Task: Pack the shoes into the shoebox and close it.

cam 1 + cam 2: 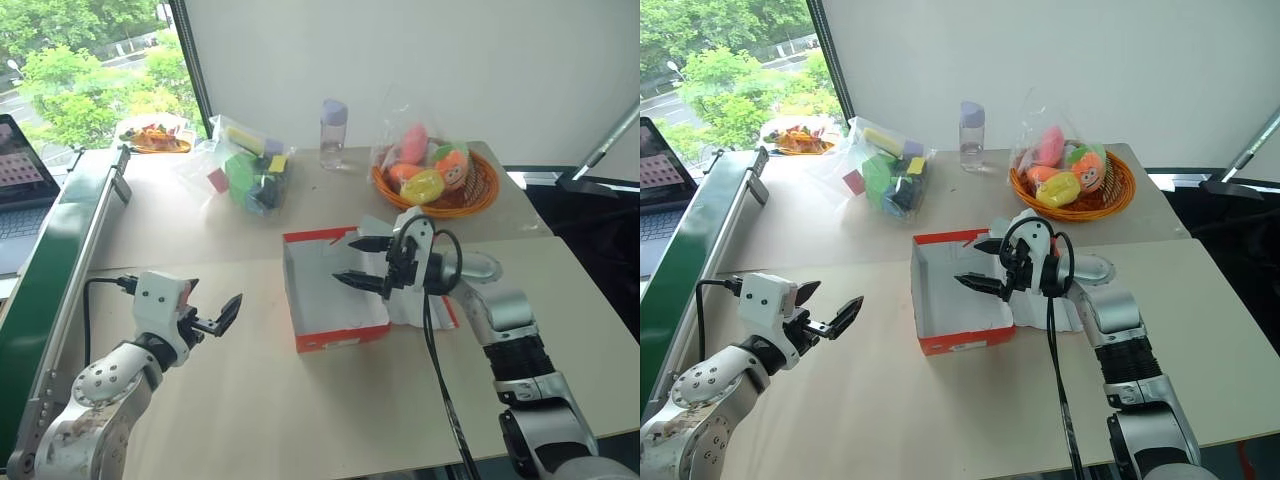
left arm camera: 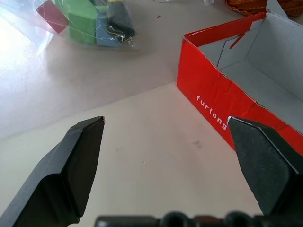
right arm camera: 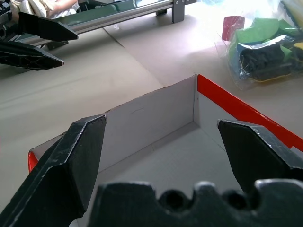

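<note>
Small red-orange cardboard shoebox [image 1: 335, 290] seen centre frame, empty, judged light, flimsy; best gripped at rim. Right end effector [image 1: 368, 263] spread above it; left end effector [image 1: 212, 312] spread, lower left.

The left gripper [image 1: 215, 318] hovers with fingers spread wide, pointing forward; the right gripper [image 1: 358, 262] points toward the robot's left, its fingers likewise wide apart

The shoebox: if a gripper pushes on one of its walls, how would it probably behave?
The shoebox would probably slide easily: it looks empty, so light, and sits on a smooth table. Its thin cardboard walls may flex inward, since nothing inside braces them. The red edge already looks creased and torn, so a hard push could likely dent it.
</note>
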Controlling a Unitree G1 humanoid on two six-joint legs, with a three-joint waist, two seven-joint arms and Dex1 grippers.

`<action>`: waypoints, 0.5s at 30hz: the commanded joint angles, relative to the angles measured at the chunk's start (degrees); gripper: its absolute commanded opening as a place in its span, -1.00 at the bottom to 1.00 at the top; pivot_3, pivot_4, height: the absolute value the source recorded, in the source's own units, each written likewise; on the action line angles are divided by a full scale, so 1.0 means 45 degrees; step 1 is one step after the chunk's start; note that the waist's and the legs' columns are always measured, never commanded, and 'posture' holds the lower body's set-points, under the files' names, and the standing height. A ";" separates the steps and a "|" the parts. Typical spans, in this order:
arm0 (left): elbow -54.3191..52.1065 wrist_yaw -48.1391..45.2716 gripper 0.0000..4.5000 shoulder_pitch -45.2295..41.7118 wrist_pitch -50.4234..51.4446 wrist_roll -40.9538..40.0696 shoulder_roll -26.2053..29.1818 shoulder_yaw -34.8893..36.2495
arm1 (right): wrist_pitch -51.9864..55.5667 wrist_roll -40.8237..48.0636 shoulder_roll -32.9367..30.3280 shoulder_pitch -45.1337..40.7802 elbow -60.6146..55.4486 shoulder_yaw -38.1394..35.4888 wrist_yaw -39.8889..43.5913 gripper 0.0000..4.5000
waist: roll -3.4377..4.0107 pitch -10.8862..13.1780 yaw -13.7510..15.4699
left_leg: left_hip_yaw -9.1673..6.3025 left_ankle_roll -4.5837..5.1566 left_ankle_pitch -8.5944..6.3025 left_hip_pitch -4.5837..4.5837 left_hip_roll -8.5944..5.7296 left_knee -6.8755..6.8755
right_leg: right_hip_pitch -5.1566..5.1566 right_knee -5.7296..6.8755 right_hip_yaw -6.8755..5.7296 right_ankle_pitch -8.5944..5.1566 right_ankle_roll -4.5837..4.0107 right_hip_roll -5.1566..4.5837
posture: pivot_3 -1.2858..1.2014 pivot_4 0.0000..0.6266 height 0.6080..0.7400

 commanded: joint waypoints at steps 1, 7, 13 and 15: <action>-0.0288 -0.0073 0.97 0.0045 -0.0506 0.0032 0.0116 -0.0017 | -0.0108 0.0305 -0.0062 -0.0019 -0.0424 -0.0279 0.0055 1.00 | 0.0000 0.0000 0.0003 | 0.0000 0.0000 0.0000 0.0000 0.0000 0.0000 | 0.0000 0.0000 0.0000 0.0000 0.0000 0.0000 | 0.03 -0.52 1.00; -0.0070 0.0061 0.97 0.0022 -0.0925 -0.0044 -0.0158 0.0041 | 0.0030 0.0322 -0.0025 0.0199 -0.0722 -0.0230 -0.0066 1.00 | 0.0000 0.0000 0.0007 | 0.0001 0.0000 0.0000 -0.0001 0.0000 0.0000 | -0.0001 -0.0001 0.0000 0.0000 0.0000 -0.0001 | 0.03 -0.52 1.00; 0.0083 0.0324 0.97 -0.0088 -0.1138 0.0173 -0.0188 0.0192 | -0.0015 0.0292 0.0172 0.0116 -0.0662 -0.0262 -0.0322 1.00 | 0.0000 0.0000 0.0006 | 0.0000 0.0000 0.0000 0.0001 0.0001 0.0000 | 0.0000 0.0001 0.0000 0.0000 -0.0001 0.0000 | 0.03 -0.52 1.00; 0.0287 0.0616 0.97 -0.0319 -0.1188 0.0293 -0.0140 0.0536 | -0.0014 0.0299 0.0306 0.0021 -0.0593 -0.0286 -0.0453 1.00 | 0.0000 0.0000 0.0009 | 0.0000 0.0000 0.0000 0.0000 0.0000 0.0000 | 0.0000 0.0000 0.0000 0.0000 0.0000 0.0000 | 0.03 -0.52 1.00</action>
